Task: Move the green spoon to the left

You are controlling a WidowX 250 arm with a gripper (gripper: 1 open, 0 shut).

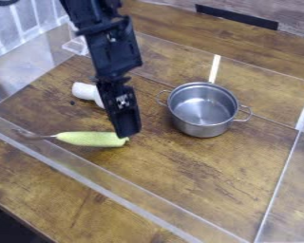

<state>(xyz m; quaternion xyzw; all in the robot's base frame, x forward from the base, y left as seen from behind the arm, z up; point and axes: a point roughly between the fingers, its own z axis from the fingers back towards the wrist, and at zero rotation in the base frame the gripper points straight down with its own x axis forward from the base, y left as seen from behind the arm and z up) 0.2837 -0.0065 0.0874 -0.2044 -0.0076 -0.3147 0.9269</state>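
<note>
**Spoon down at the left of the table, release apparently under way**

The green spoon (88,140) lay flat on the wooden table (180,176) in the left-centre of the frame, its yellow-green handle pointing right and its thin metal end trailing off to the left; it sat well apart from the steel pot (203,107) at centre right, so the carrying part of the task looked done, or very nearly so; what appeared left was for the arm to draw clear and leave the spoon where it lay.

The gripper (123,130) hung from the upper left of the frame, its black body slanting steeply down and a little rightward, with its tip right at the handle's right end; its fingers were dark and seen from the side, so how wide they stood could not be read from this view, nor whether they had any hold of the handle; the spoon resting level on the wood suggested the table was bearing it.

A white object (86,90) sat just behind the arm; a pale wooden stick (215,67) lay beyond the pot.
</note>
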